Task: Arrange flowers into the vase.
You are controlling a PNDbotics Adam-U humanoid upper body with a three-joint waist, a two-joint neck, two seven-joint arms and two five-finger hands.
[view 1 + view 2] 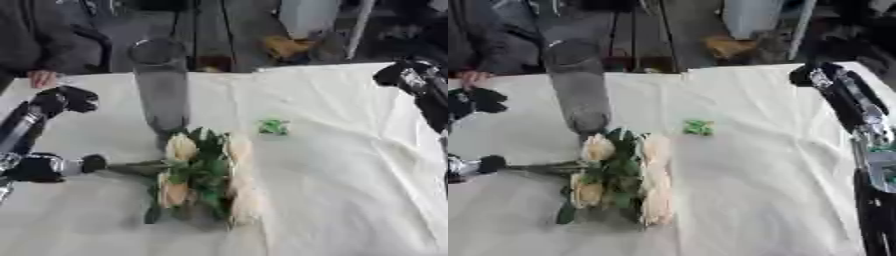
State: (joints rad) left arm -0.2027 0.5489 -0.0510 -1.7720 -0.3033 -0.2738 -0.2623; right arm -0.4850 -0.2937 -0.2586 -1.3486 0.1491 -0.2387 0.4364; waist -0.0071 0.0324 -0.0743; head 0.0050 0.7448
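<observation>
The robot's left hand (pixel 44 167) sits near the table's left edge with its dark fingers toward the stem ends of a bunch of flowers (pixel 203 175) — whether they actually pinch the stems cannot be told. The bunch lies flat on the white cloth of the table (pixel 350 190) near its middle, the stems pointing left to the hand, the cream blooms and green leaves fanned out to the right. Just behind the blooms, toward the far edge, a tall clear vase (pixel 164 90) stands upright, with no flower showing in it. A small green scrap (pixel 273 127) lies on the cloth to the right of the vase, apart from the bunch. The right hand (pixel 820 75) hangs near the far right corner, well clear of everything; its fingers cannot be made out. At the far left edge a person's hand (pixel 39 77) rests on the table, touching none of the task's things. By the look of them the flowers are light and limp, the heads easily bruised — the stems, low down, seem the place to take hold, while the tall narrow vase looks liable to tip if knocked
</observation>
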